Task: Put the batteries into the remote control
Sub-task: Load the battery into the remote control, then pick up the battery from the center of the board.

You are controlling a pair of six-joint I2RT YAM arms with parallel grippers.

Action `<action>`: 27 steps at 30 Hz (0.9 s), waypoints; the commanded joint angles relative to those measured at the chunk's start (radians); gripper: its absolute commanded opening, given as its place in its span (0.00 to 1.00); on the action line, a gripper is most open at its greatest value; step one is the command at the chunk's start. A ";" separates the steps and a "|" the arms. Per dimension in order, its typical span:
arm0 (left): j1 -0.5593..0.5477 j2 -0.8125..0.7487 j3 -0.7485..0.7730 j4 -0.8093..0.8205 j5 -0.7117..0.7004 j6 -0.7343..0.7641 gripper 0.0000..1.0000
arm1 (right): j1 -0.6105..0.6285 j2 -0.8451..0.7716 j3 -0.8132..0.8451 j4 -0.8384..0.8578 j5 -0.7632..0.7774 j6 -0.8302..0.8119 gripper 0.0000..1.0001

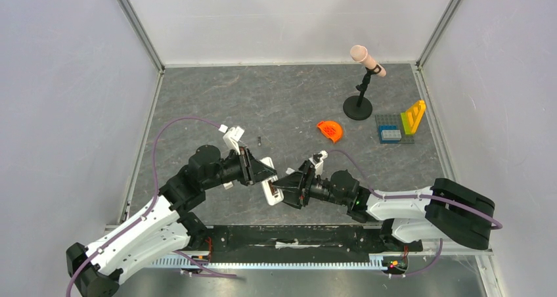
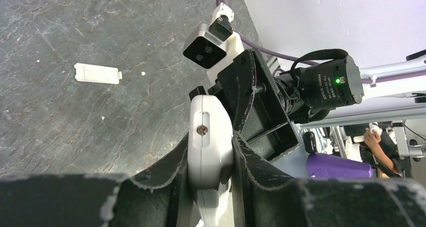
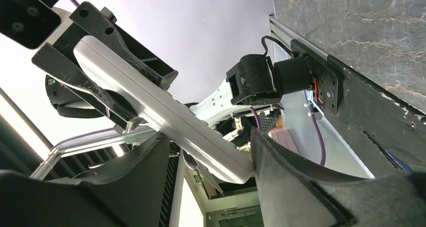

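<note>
The remote control [image 1: 269,189] is a long white bar held off the table between the two arms. My left gripper [image 1: 265,173] is shut on it; in the left wrist view the remote [image 2: 210,136] is pinched between both fingers of my left gripper [image 2: 211,151]. My right gripper [image 1: 282,188] faces the remote's lower end. In the right wrist view the remote [image 3: 166,114] runs slantwise across my right gripper [image 3: 210,149], whose jaws stand wide apart; the remote's end touches the right finger [image 3: 281,166]. One tiny dark battery [image 1: 260,140] lies on the table behind the left gripper. Another battery is visible in the remote's open compartment.
A small white cover plate [image 2: 97,73] lies flat on the grey table. An orange piece [image 1: 330,131] lies at centre right. A microphone on a black stand [image 1: 358,105] and a grey plate with coloured bricks [image 1: 398,130] stand at the back right. Walls enclose the table.
</note>
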 commanded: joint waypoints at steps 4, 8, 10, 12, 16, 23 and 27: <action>-0.002 0.005 0.031 0.017 0.051 0.035 0.02 | -0.008 0.004 0.003 0.132 0.001 0.023 0.56; -0.002 0.005 0.040 -0.004 0.026 0.032 0.02 | -0.008 -0.003 0.010 0.132 -0.008 -0.002 0.68; -0.002 -0.001 0.043 -0.023 -0.003 0.032 0.02 | -0.008 -0.009 0.014 0.122 -0.018 -0.022 0.79; -0.002 -0.011 0.043 -0.037 -0.043 0.031 0.02 | -0.008 -0.019 0.015 0.109 -0.024 -0.051 0.89; -0.002 -0.045 0.061 -0.121 -0.186 0.030 0.02 | -0.009 -0.049 0.013 0.043 -0.042 -0.131 0.95; -0.002 -0.133 0.170 -0.418 -0.610 0.048 0.02 | -0.012 -0.209 0.163 -0.584 0.220 -0.624 0.94; -0.002 -0.197 0.182 -0.463 -0.699 0.064 0.02 | -0.011 -0.155 0.303 -0.794 0.458 -0.854 0.87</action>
